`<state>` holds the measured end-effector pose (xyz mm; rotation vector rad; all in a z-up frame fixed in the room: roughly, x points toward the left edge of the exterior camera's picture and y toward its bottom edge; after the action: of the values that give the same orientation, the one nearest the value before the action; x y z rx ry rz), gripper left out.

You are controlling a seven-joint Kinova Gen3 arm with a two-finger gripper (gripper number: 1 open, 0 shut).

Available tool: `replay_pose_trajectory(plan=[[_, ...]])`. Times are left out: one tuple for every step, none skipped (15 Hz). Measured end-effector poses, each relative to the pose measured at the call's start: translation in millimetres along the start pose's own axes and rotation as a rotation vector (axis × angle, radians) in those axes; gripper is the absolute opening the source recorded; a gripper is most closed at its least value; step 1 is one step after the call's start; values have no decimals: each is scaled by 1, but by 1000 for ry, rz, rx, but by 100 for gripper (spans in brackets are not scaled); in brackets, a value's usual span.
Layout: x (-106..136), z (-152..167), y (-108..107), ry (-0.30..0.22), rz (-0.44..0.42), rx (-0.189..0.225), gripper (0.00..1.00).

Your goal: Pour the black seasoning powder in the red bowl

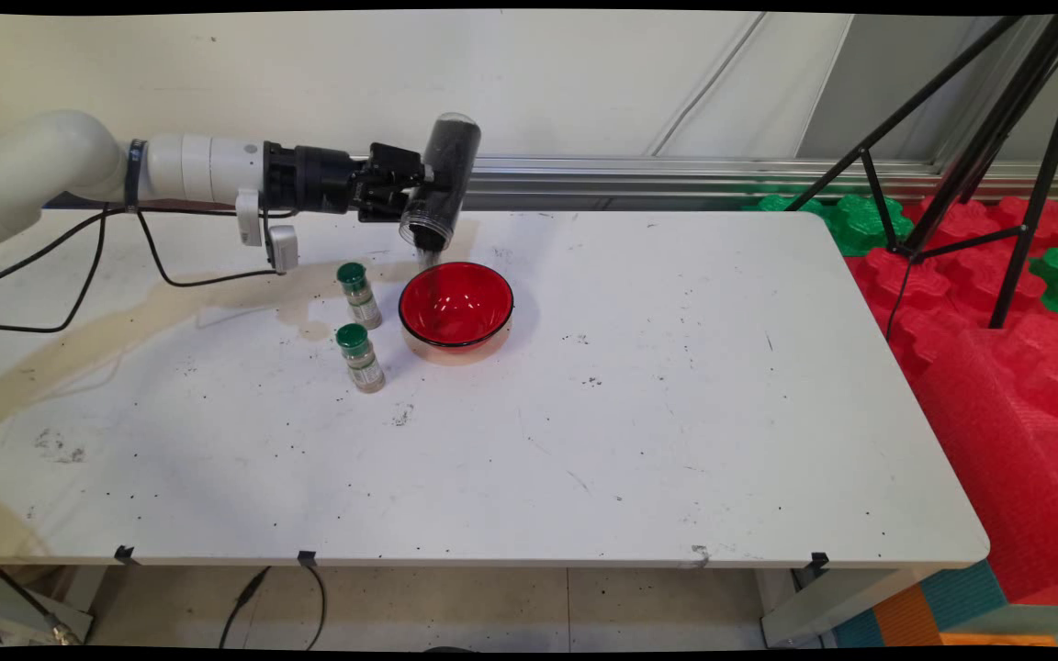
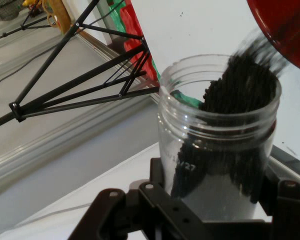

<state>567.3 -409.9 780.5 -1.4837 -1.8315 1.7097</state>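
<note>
Main view, upper centre: gripper (image 1: 414, 188), fingers clamped on jar (image 1: 442, 179), held it tipped; black grains fell toward bowl (image 1: 455, 306); much remained inside.

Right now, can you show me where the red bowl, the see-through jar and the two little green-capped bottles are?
red bowl (image 1: 483, 323): main view, right rim.
see-through jar (image 1: 448, 165): main view, its side.
farther green-capped bottle (image 1: 352, 274): main view, cap.
nearer green-capped bottle (image 1: 353, 337): main view, cap.

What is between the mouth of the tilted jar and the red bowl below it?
A thin stream of dark grains falls from the clear jar toward the red bowl; nothing else lies there. The main view shows the gap, the hand view the spilling grains.
</note>
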Motion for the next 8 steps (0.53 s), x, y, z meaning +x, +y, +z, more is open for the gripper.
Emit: replay_pose_trajectory(plan=[[0,0,0,-1,8,0,0],[0,0,0,-2,16,1,0],[0,0,-1,-2,24,1,0],[1,0,-1,-3,30,1,0],[1,0,-1,-3,37,1,0],[1,0,-1,-4,43,1,0],[1,0,-1,-4,47,1,0],[1,0,-1,-5,52,1,0]])
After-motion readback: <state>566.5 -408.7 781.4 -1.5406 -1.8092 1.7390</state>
